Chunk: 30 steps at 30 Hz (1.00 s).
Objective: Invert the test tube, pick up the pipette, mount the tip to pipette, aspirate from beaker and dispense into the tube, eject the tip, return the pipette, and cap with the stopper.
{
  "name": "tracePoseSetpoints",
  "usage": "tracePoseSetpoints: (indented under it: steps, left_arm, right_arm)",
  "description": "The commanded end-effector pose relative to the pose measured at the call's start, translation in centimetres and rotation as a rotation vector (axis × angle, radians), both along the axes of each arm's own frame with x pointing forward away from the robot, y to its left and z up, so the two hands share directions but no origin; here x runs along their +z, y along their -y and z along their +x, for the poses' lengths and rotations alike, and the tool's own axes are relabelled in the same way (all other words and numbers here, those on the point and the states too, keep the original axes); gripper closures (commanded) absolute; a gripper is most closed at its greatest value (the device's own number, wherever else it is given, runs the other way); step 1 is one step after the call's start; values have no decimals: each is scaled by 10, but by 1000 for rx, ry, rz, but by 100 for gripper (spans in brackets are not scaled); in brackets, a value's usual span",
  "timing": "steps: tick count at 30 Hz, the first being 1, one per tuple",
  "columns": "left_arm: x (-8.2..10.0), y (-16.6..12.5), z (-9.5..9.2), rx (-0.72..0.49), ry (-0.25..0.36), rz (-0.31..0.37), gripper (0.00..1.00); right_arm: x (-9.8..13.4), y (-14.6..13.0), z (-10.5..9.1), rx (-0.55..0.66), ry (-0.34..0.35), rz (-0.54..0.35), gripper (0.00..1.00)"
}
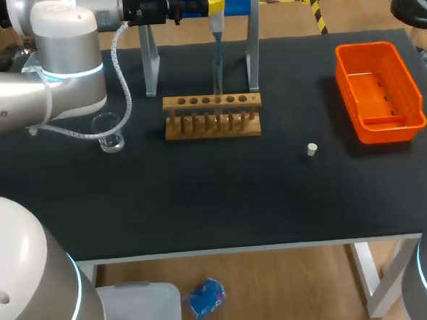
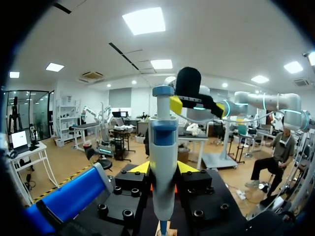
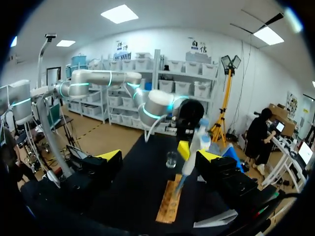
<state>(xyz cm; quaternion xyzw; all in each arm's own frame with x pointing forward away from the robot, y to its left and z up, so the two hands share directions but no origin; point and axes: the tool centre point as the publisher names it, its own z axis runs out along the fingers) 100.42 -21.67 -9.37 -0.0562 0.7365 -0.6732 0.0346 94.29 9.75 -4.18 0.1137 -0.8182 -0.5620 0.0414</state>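
**Pipette in my left fingers, over the rack**

My right gripper [image 3: 160, 158] hangs off to the table's right side. Its yellow-tipped fingers are spread wide with nothing between them, and it faces across the black table top [image 1: 202, 204].

Nearest the front edge, right of the middle, a small white stopper [image 1: 311, 149] lies alone. Further back on the left stands a clear glass beaker [image 1: 109, 131], just below my left arm's white cable. To its right, about mid-table, sits the wooden test tube rack [image 1: 211, 124] with its row of round holes. I cannot tell what stands in them. The orange plastic basket [image 1: 344, 87] sits well apart at the right side.

Above the rack, my left gripper [image 2: 162, 169] comes in level from the left. Its two yellow tips press on either side of the white and blue pipette [image 1: 217, 15], gripping it. The pipette hangs roughly upright, and its thin blue lower end points down at one of the rack's middle holes. Whether it touches the rack I cannot tell.

Right behind the pipette stands the grey-legged pipette stand with a blue top [image 1: 252, 52].
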Motion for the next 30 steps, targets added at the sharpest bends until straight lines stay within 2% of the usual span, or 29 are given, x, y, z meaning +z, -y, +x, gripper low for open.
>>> tracePoseSetpoints:
  steps: [1,2,3,27,30]
  left_arm:
    - [1,1,0,3,-1,2,100]
    - [1,1,0,3,-1,2,100]
    - [1,1,0,3,-1,2,100]
    - [1,1,0,3,-1,2,100]
    - [1,1,0,3,-1,2,100]
  right_arm:
    - [-18,21,-28,-71,14,-53,0]
    - [-25,24,-32,-73,-12,-64,0]
    - [-32,27,-35,-78,-10,-81,0]
    - [-32,27,-35,-78,-10,-81,0]
    - [-36,37,-41,-91,-6,-110,0]
